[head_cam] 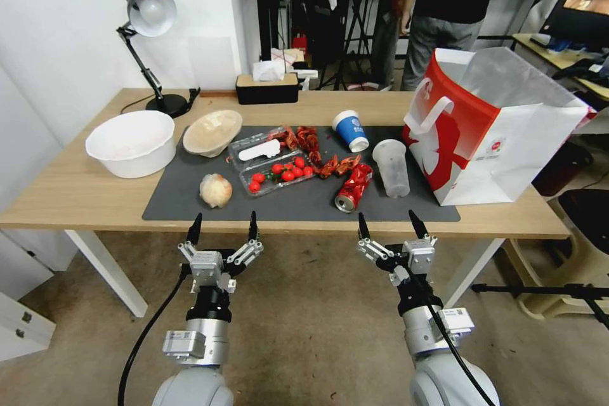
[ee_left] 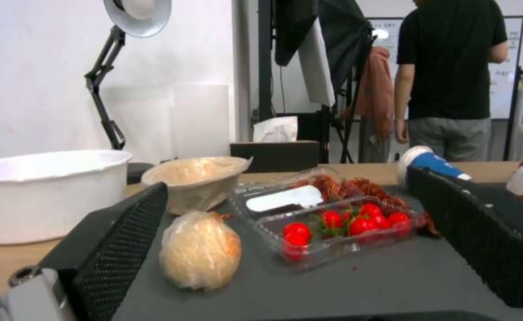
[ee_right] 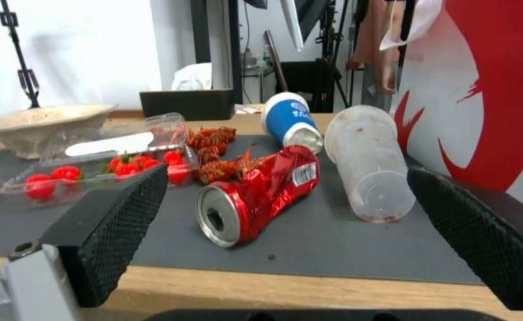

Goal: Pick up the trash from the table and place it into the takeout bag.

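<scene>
On the table (head_cam: 76, 190), the trash lies on a dark grey mat (head_cam: 298, 206). A crushed red can (head_cam: 353, 187) (ee_right: 255, 198) lies on its side beside a clear plastic cup (head_cam: 391, 168) (ee_right: 368, 160). Behind them lies a tipped blue-and-white paper cup (head_cam: 351, 130) (ee_right: 288, 120). The pale wrinkly ball (head_cam: 216, 190) (ee_left: 199, 249) sits near the mat's front left, with the beige bowl (head_cam: 212, 132) (ee_left: 196, 178) behind it. The red-and-white takeout bag (head_cam: 495, 127) (ee_right: 482, 89) stands open at the right. My left gripper (head_cam: 224, 222) and right gripper (head_cam: 387, 222) hover open and empty before the table's near edge.
A clear tray of cherry tomatoes (head_cam: 279, 171) and red crayfish shells (head_cam: 317, 155) lie mid-mat. A big white bowl (head_cam: 130, 143), a desk lamp (head_cam: 149, 19) and a tissue box (head_cam: 266, 85) stand at the left and back. A person stands behind the table.
</scene>
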`<state>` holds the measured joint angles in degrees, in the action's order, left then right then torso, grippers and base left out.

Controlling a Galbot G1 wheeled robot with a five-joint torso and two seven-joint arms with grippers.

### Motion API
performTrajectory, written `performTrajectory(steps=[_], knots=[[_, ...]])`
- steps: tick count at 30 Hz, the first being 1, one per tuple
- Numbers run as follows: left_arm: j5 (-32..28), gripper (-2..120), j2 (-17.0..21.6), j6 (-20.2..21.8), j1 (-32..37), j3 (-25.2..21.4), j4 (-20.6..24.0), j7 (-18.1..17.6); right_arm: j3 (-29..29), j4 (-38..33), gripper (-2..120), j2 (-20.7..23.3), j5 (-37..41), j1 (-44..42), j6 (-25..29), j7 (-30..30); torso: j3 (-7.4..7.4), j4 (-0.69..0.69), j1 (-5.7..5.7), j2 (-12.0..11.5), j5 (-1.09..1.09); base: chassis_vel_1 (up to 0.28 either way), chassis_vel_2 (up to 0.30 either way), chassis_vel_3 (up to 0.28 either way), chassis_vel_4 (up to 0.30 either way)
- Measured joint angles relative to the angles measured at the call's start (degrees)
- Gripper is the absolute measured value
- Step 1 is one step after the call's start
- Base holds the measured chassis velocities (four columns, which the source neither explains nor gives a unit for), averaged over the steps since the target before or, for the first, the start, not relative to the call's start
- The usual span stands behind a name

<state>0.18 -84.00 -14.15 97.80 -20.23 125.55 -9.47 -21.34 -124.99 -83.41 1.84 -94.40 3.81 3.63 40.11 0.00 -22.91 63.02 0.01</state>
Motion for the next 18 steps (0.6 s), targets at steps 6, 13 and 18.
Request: performTrajectory(steps=[6,13,18], knots=[[0.3,100,0.5,-0.1,0.7,-0.8,0.0,0.2,-0.3,0.0,100,2.1,1.8,2.5,-1.3,0.6,0.00,0.00,0.00,0.0,0.00,0.000,0.000,0.000,0.000],[0.3,100,0.7,-0.4,0.3,-0.8,-1.0,0.2,-0.1,0.0,100,5.0,7.2,8.2,-6.1,2.8,0.00,0.01,0.00,0.0,0.00,0.000,0.000,0.000,0.000],[-0.2,100,1.7,-0.1,-1.1,0.1,-2.3,0.3,-0.9,0.1,100,7.9,14.8,12.9,-11.8,6.3,0.00,-0.01,-0.01,0.0,-0.01,0.000,0.000,0.000,0.000]])
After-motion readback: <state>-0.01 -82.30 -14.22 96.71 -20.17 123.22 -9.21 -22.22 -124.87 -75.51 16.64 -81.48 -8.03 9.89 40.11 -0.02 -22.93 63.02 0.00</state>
